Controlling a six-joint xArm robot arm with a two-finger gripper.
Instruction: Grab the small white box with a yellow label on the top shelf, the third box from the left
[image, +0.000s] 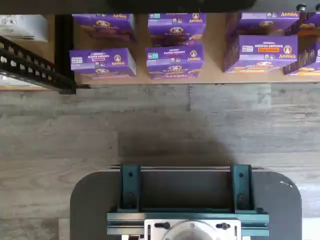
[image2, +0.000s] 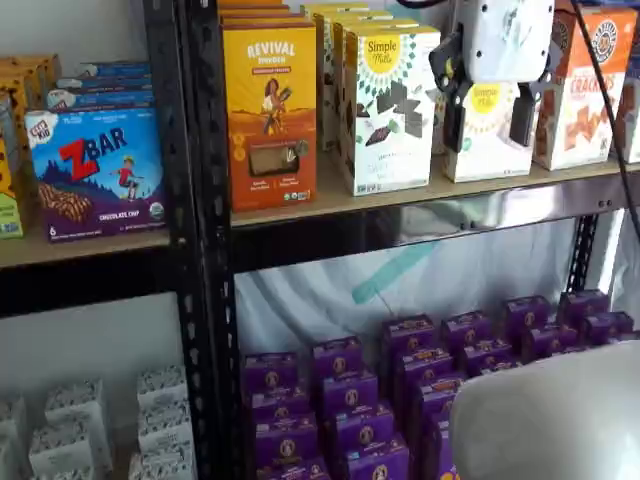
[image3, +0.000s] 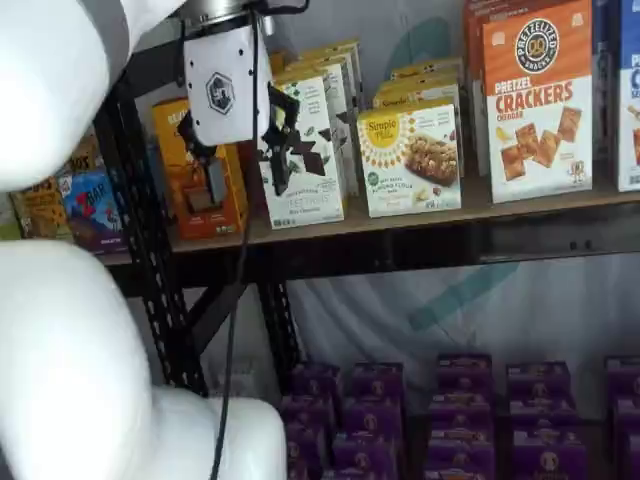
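A: What's hidden?
B: The gripper (image2: 487, 112), fingers spread, covers part of the small white box (image2: 490, 140) behind it on the top shelf (image2: 400, 200).
A: How many alike?
B: Perhaps three in file (image3: 410, 160); rear ones mostly hidden.

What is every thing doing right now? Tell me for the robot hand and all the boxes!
gripper: open, empty, hanging in front of the top shelf.
small white box: upright on the shelf, untouched.
taller white carton: upright beside it.
orange crackers carton: upright, on the small box's other side.
yellow Revival box: upright at the shelf's end.
purple Annie's boxes: sitting in rows down below.
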